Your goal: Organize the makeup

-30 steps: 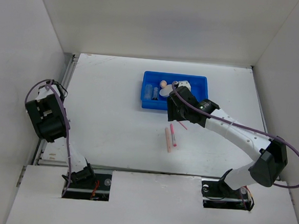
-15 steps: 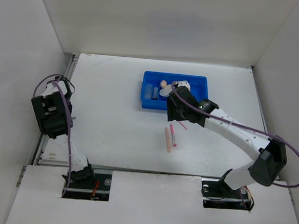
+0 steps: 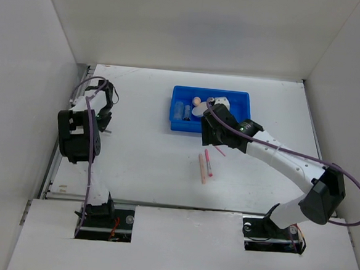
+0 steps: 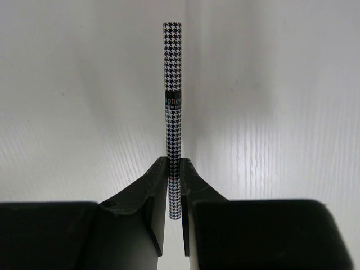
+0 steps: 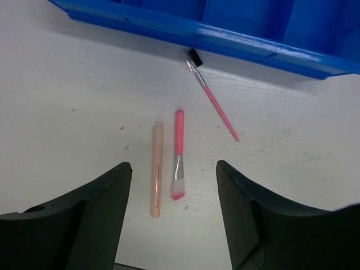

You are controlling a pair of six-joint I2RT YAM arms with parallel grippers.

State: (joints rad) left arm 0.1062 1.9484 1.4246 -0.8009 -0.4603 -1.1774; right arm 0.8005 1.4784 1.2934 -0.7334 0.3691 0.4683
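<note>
Makeup pencil point(image 4: 172, 101), houndstooth, clamped in your left gripper point(image 4: 174, 169), upper left of top view, well apart from blue tray point(image 3: 183, 127). Right gripper point(image 5: 173, 166) wide, empty, hovering over pink brush point(image 5: 178, 147) and peach pencil point(image 5: 157, 171) on counter point(image 5: 67, 112), just below tray. Step in hand: carrying pencil. Next you swing it across, line up over compartment, release.

glossy blue plastic tray point(image 5: 225, 39), matt white scuffed table point(image 5: 73, 101), smooth houndstooth-printed pencil point(image 4: 173, 112), matt peach pencil point(image 5: 157, 170)
</note>
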